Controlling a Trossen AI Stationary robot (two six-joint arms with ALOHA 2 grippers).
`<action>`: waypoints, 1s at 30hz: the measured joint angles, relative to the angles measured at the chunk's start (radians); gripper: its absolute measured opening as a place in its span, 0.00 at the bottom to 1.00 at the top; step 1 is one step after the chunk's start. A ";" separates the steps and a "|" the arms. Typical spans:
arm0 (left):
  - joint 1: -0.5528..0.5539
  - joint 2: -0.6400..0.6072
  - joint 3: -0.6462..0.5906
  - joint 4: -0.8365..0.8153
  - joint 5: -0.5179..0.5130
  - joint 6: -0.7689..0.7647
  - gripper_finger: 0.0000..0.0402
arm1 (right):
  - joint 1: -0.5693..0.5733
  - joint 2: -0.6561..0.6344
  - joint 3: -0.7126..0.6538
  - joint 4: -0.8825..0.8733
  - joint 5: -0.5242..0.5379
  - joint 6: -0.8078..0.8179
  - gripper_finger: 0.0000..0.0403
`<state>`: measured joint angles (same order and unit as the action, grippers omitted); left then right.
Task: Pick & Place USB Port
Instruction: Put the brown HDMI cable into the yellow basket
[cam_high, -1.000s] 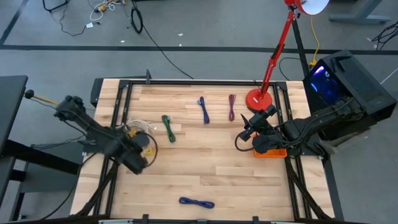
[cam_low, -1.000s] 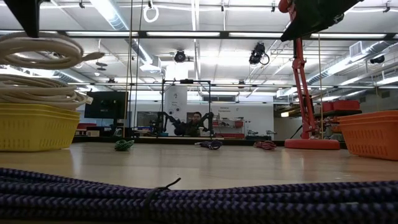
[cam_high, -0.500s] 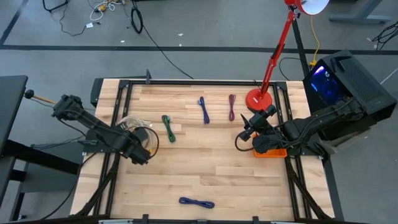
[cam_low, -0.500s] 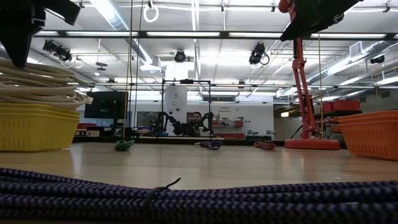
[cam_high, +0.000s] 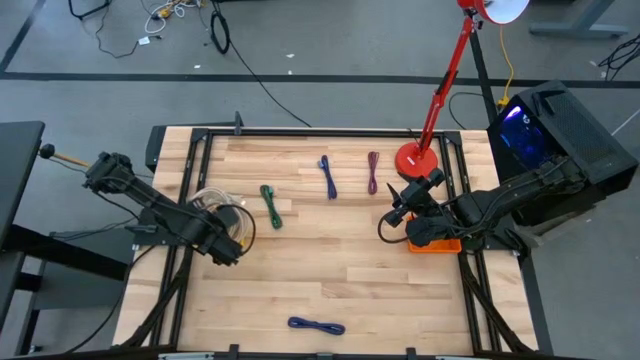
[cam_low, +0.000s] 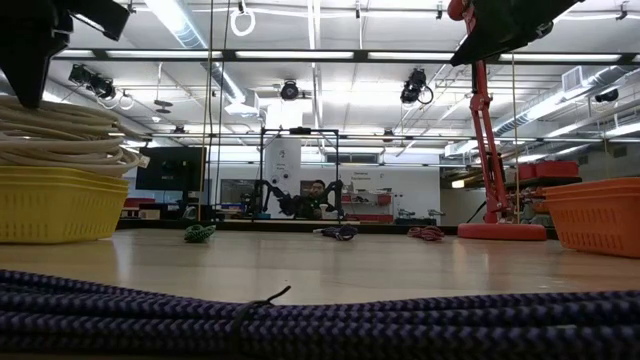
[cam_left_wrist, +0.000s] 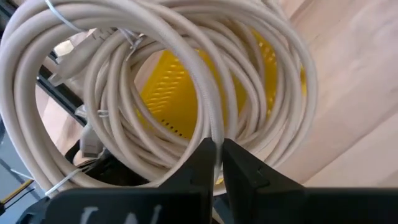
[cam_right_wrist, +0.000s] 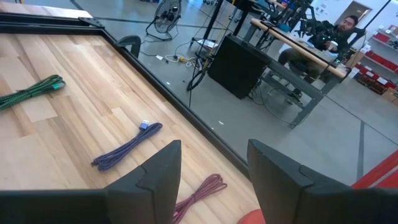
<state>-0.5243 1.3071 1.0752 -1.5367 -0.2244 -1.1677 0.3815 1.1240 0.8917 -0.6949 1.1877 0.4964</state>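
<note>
Step in hand: the placing stage, as judged; the coil of thick cream-white cable (cam_left_wrist: 186, 81) sits over the yellow slotted plastic basket (cam_left_wrist: 180, 93) at the table's left side.
Left gripper (cam_left_wrist: 215, 163): fingers nearly closed, pinching one strand of the cable, above the basket.
Cable relative to claw: loops fan out directly ahead of the fingertips, draped on the basket's rim and partly spilling outside it.
Next move: probably opening the fingers and lifting clear without dragging loops out.
Right gripper (cam_right_wrist: 211, 168): waits partly open and empty above the orange plastic bin (cam_high: 437, 245) on the table's right.
</note>
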 joint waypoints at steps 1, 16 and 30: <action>0.000 0.001 0.000 0.010 -0.003 -0.003 0.07 | 0.000 0.000 0.000 0.000 0.000 0.001 0.46; -0.001 0.002 -0.053 0.115 -0.021 -0.025 0.06 | 0.000 0.000 0.000 -0.001 0.000 0.001 0.46; -0.005 -0.006 -0.019 0.056 -0.048 -0.025 0.10 | 0.000 0.000 0.000 -0.001 -0.001 -0.001 0.46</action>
<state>-0.5293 1.3014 1.0557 -1.4803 -0.2721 -1.1931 0.3817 1.1240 0.8917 -0.6956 1.1870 0.4957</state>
